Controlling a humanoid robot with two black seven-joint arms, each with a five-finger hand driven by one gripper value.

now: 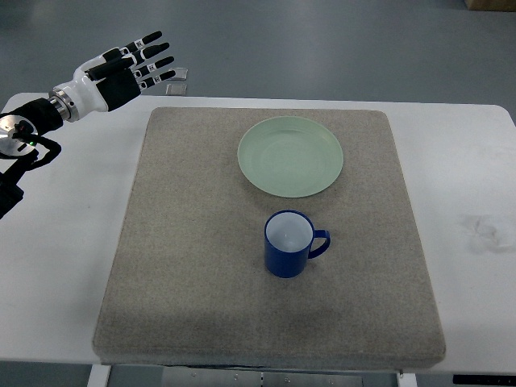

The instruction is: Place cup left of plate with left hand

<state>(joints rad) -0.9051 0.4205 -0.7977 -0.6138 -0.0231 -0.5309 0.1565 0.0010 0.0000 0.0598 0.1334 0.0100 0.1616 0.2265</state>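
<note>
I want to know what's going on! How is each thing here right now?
blue cup: upright, empty, handle pointing right, below the plate.
green plate: flat on the mat, empty.
left hand: open, raised over the table's far-left corner, holding nothing.
grey mat: flat on the table.

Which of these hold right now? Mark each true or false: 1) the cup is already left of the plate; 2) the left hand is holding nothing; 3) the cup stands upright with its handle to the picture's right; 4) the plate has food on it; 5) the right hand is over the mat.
1) False. The blue cup stands nearer the camera than the green plate, not to its left.
2) True. The left hand hovers at the table's far left corner with its fingers spread, off the grey mat.
3) True.
4) False. The plate is bare.
5) False. No right hand is in view.
</note>
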